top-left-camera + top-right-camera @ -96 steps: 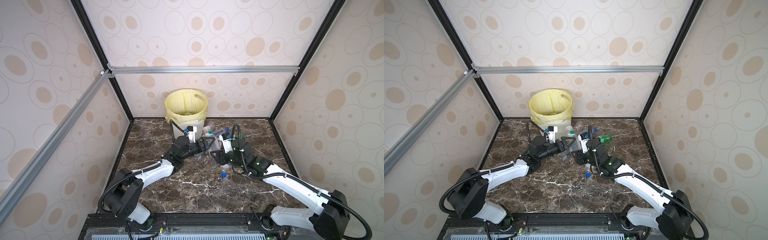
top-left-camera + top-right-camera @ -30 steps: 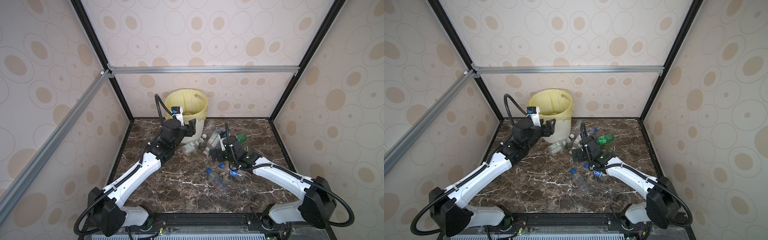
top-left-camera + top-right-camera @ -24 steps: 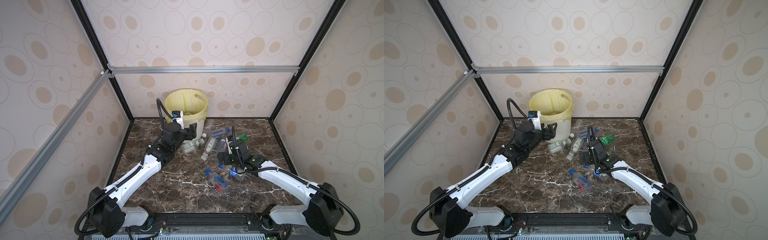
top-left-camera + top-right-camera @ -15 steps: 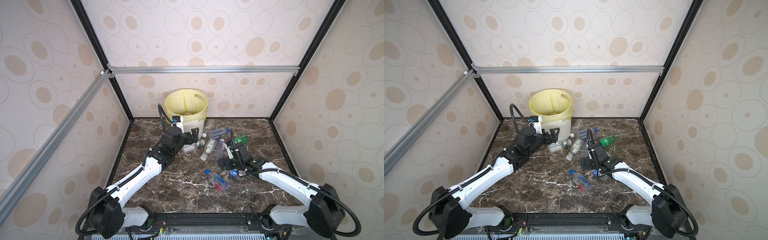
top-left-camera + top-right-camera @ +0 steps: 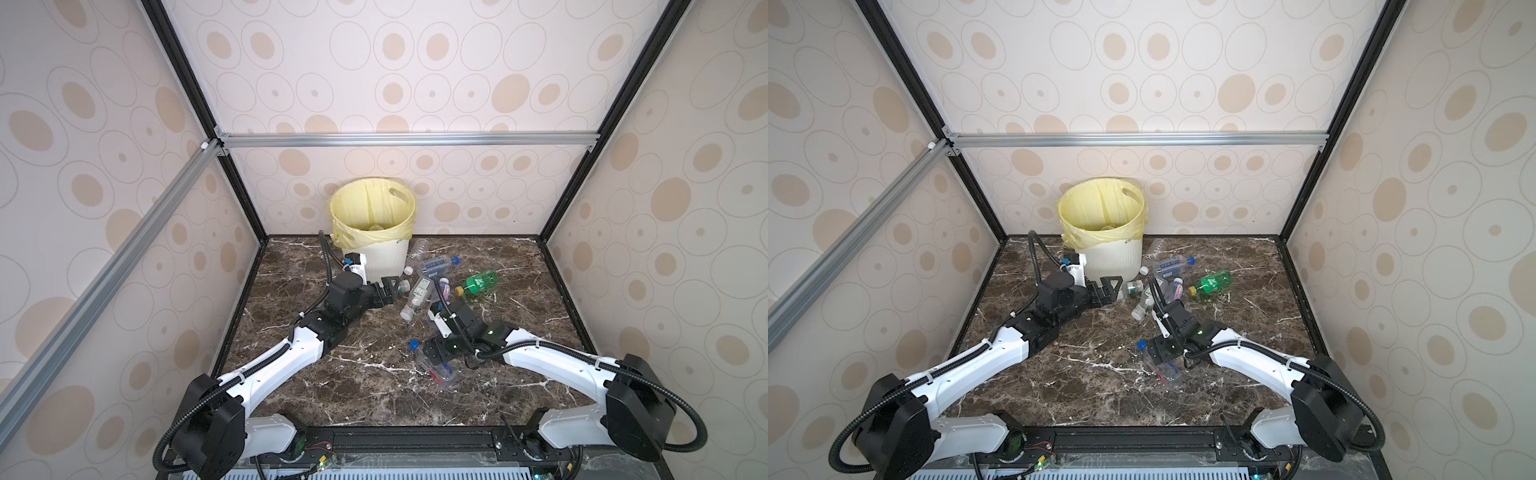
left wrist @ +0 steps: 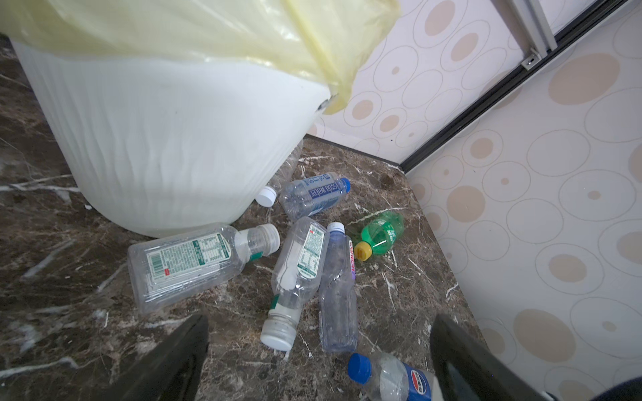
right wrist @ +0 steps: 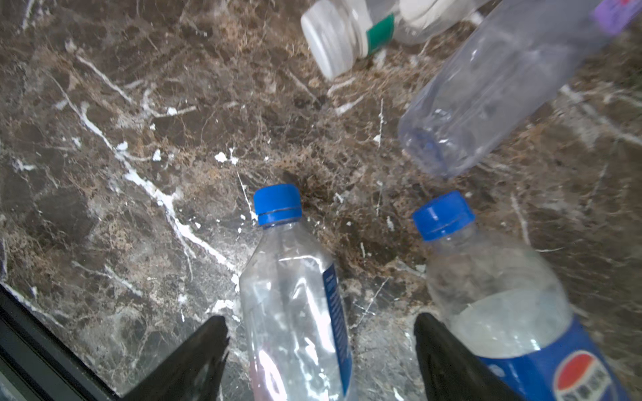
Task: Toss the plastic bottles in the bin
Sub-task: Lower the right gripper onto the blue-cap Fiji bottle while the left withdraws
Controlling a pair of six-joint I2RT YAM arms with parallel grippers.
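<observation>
Closing the right claw (image 7: 319, 321) squarely on the clear blue-capped plastic bottle (image 7: 288, 277) lying between its parted jaws, near-centre on the marble worktop (image 7: 104, 139), matters: the blue-labelled cola bottle (image 7: 496, 295) alongside possibly touches one finger. Left claw (image 6: 319, 323) gapes empty beside the far cream ribbed bin (image 5: 386, 259).

The back wall (image 5: 395, 83), the left wall (image 5: 62, 124) and the right wall (image 5: 685, 208) carry pale wallpaper with beige ovals and thin rings. In the back corners stand black posts (image 5: 185, 66). One aluminium bar (image 5: 407, 139) crosses the back wall, and a second aluminium bar (image 5: 116, 271) runs along the left wall. The desk (image 5: 374, 399) is dark brown marble with white veins, evenly lit.
</observation>
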